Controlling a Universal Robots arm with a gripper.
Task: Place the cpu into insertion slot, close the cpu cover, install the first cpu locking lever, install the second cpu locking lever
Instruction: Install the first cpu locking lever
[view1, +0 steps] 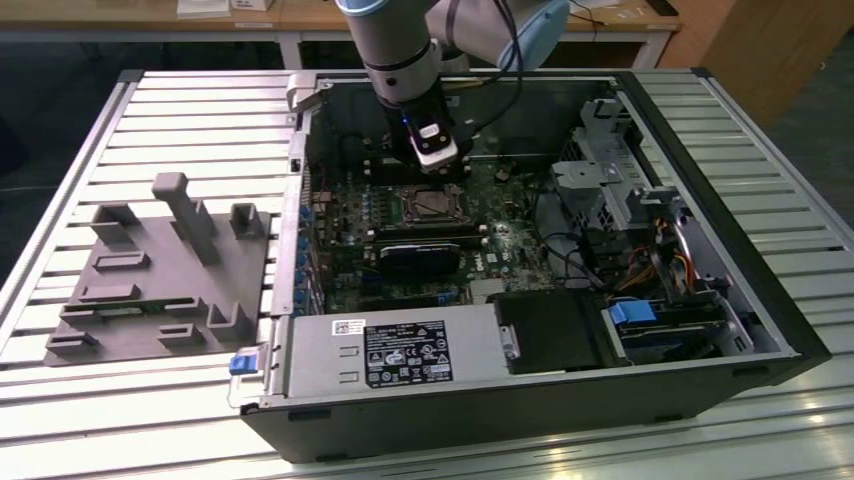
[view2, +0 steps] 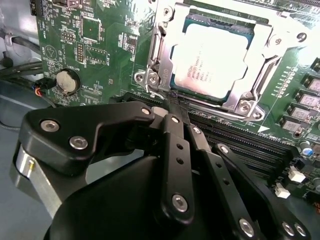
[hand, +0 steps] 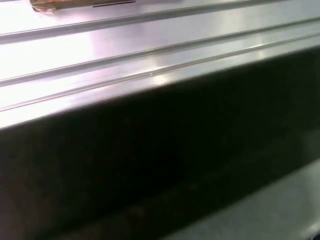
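Your pincer (view2: 173, 101) is closed up at the corner of the cpu cover (view2: 261, 75); you cannot tell whether it nips anything. The cpu (view2: 212, 52) lies in the insertion slot (view1: 406, 206) under that cover, with the memory slots (view2: 240, 137) just beside. The exterior view adds the open case (view1: 747, 230) on the bench (view1: 200, 120)

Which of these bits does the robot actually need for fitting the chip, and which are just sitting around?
Part of the job:
gripper
cpu, seated
cpu cover, down over it
locking lever, beside the gripper's tip

Just lying about:
coin battery
memory slots
power supply
grey holder block outside the case
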